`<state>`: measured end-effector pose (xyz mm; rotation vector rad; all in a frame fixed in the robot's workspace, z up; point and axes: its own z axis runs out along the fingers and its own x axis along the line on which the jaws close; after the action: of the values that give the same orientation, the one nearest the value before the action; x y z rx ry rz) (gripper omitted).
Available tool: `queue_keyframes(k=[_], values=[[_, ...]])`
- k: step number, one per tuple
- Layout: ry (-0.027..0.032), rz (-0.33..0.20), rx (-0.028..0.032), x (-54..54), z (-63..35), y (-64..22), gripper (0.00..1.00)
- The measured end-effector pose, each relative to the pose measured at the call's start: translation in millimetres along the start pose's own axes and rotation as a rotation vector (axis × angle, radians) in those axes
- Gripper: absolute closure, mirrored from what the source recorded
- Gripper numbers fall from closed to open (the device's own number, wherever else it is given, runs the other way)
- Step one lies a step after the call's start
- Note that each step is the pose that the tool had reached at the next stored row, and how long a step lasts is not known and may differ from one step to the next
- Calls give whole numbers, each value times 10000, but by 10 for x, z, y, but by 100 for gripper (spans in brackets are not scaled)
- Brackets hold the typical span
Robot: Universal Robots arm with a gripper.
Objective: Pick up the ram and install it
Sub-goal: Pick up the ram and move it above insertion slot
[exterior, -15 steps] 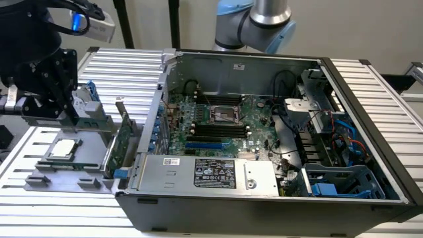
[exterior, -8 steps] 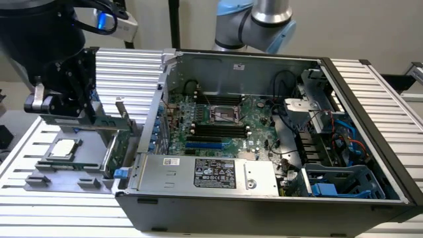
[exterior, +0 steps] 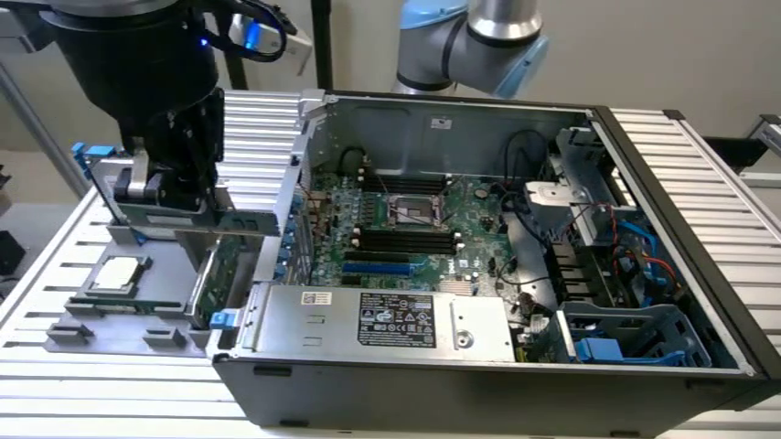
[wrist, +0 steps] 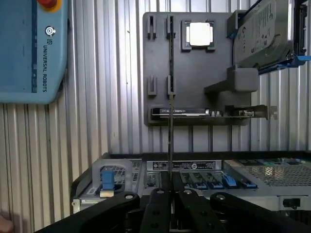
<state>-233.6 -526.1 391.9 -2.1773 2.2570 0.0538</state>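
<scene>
Black fingers (wrist: 159, 196) of the gripper (wrist: 170, 189) sit closest to the wrist camera, drawn together with only a thin slit between them and the ram clamped in it. In the exterior view the gripper (exterior: 168, 203) hangs over the far end of a grey fixture tray (exterior: 73, 334), clear of the parts below.

Ahead of the gripper, in line with that slit, the ram (wrist: 170, 53) shows edge-on, clear of the tray's (wrist: 194, 77) narrow slots. The exterior view shows the ram (exterior: 123, 305) as a green strip held in the gripper, above the tray.

In the tray, the square silver processor chip (wrist: 199, 34) rests in its own pocket (exterior: 116, 273). Beyond the chip, almost under the gripper, a hard drive (wrist: 262, 31) leans in a blue-edged holder.

An expansion card (wrist: 194, 112) lies across the end of the ram's slots. It stands upright (exterior: 226, 265), with its blue tab (exterior: 221, 319) low down, between the tray and the open computer case (exterior: 488, 384). The case's side wall rises right behind the card.

Inside the case, past the card from the gripper, are the motherboard (exterior: 415, 210), its dark memory slots (exterior: 403, 240) and the boxed power supply (exterior: 379, 320).

A blue teach pendant (wrist: 29, 48) lies on the slatted table (wrist: 107, 97) on the far side of the ram's slots from the chip. A second arm (exterior: 476, 37) stands behind the case.
</scene>
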Motion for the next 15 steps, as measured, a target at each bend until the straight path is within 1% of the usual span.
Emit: queue_keyframes(k=[15], values=[[-2, 0, 1, -145, -9, -675, 100]])
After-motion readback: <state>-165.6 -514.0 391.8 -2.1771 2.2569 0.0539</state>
